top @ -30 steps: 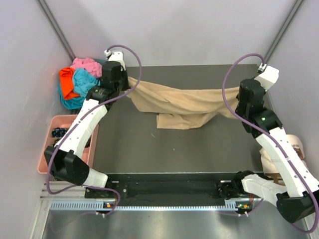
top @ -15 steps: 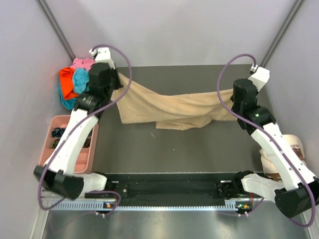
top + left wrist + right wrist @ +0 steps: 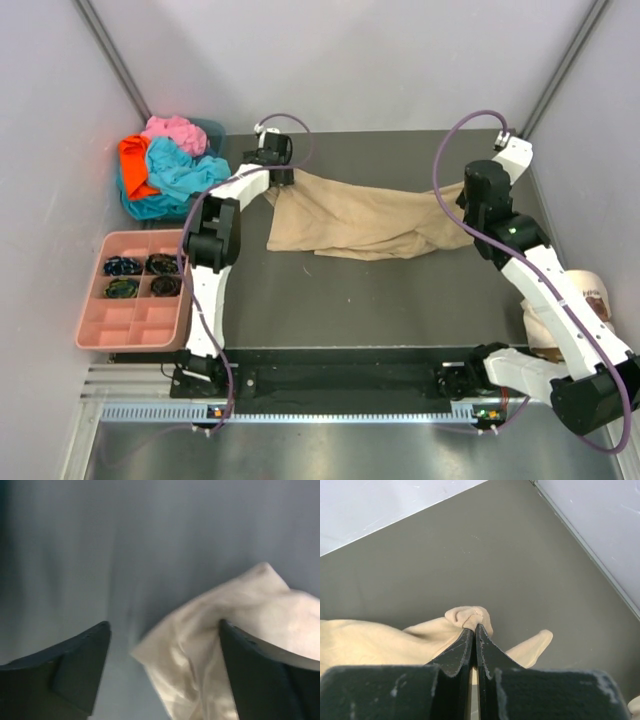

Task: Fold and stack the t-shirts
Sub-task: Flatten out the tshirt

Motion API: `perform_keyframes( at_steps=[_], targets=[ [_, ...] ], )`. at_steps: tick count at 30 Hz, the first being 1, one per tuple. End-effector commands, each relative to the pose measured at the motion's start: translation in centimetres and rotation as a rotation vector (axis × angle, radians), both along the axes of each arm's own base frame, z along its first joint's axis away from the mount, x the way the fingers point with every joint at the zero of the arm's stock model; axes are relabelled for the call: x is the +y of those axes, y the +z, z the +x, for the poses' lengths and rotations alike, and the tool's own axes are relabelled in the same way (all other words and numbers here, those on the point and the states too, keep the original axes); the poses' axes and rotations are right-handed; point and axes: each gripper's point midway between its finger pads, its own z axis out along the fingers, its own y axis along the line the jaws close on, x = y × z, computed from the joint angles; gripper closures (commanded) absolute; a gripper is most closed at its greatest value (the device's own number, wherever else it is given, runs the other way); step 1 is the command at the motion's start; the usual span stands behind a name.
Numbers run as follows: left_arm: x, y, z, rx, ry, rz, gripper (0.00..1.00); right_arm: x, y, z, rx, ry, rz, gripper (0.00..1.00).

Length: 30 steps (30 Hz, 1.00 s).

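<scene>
Left claw (image 3: pixel 164 625) stands wide open at one corner of the tan t-shirt (image 3: pixel 360 215), cloth lying loose between its fingers. Right claw (image 3: pixel 474 630) is clamped on the opposite corner, apparently to hold that end of the shirt raised well above the dark bench (image 3: pixel 350 300) for folding.

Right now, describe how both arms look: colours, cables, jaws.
The left arm and the right arm both have white links with black joint housings. A purple cable loops along each. The jaws are black and tapered, with scuffed edges on the right pair.
</scene>
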Motion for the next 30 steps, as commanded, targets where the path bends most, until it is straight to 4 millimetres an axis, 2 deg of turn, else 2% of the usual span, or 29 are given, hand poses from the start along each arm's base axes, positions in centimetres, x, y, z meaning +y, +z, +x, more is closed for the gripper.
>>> perform_keyframes(
  at_steps=[1,2,4,5,6,7,8,9,10,11,12,13,14,15,17,22,30],
  targets=[
    [1.0,12.3,1.7,-0.264,0.083,-0.080,0.01,-0.3,0.4,0.2,-0.022,-0.020,0.016,1.00],
    [0.7,12.9,1.1,-0.270,0.076,-0.111,0.01,-0.1,0.2,0.4,-0.018,-0.014,0.017,1.00],
    [0.5,14.3,-1.4,-0.277,0.060,-0.157,0.01,0.1,-0.3,0.6,-0.009,-0.009,0.021,1.00],
    [0.1,14.6,-2.4,-0.279,0.056,-0.192,0.01,0.3,-0.7,0.8,0.000,0.000,0.023,1.00],
    [-0.5,14.5,-4.6,-0.258,0.014,-0.237,0.01,0.5,-1.1,0.9,0.009,0.004,0.028,1.00],
    [-1.0,14.4,-5.7,-0.259,0.001,-0.261,0.01,0.5,-1.4,1.0,0.014,0.004,0.029,1.00],
    [-1.3,11.8,-8.0,-0.200,0.001,-0.279,0.01,0.7,-1.7,1.1,0.022,0.010,0.031,1.00],
    [-2.1,13.4,-9.4,-0.228,-0.032,-0.312,0.01,0.8,-2.3,1.2,0.033,0.011,0.031,1.00],
    [-3.2,13.2,-10.6,-0.229,-0.055,-0.319,0.01,0.9,-2.6,1.3,0.039,0.012,0.031,1.00],
    [-3.4,10.9,-12.5,-0.181,-0.051,-0.315,0.01,0.9,-2.8,1.4,0.043,0.011,0.031,1.00],
    [-3.8,11.7,-13.6,-0.196,-0.063,-0.329,0.01,1.0,-3.2,1.5,0.052,0.012,0.031,1.00],
    [-4.5,11.2,-14.6,-0.185,-0.077,-0.328,0.01,1.0,-3.4,1.5,0.055,0.011,0.029,1.00],
    [-4.4,9.7,-15.7,-0.167,-0.068,-0.324,0.02,1.1,-3.5,1.6,0.057,0.011,0.029,1.00],
    [-4.4,9.6,-16.2,-0.176,-0.068,-0.319,0.02,1.1,-3.8,1.6,0.062,0.010,0.031,1.00],
    [-4.1,7.9,-17.1,-0.151,-0.048,-0.320,0.04,1.1,-4.0,1.7,0.062,0.008,0.031,1.00],
    [-3.8,4.8,-17.8,-0.073,-0.017,-0.301,0.09,0.8,-4.3,1.8,0.071,-0.008,0.018,1.00],
    [-2.4,3.2,-17.7,-0.041,0.040,-0.224,0.11,0.9,-4.3,2.0,0.074,-0.008,0.011,1.00]
  ],
)
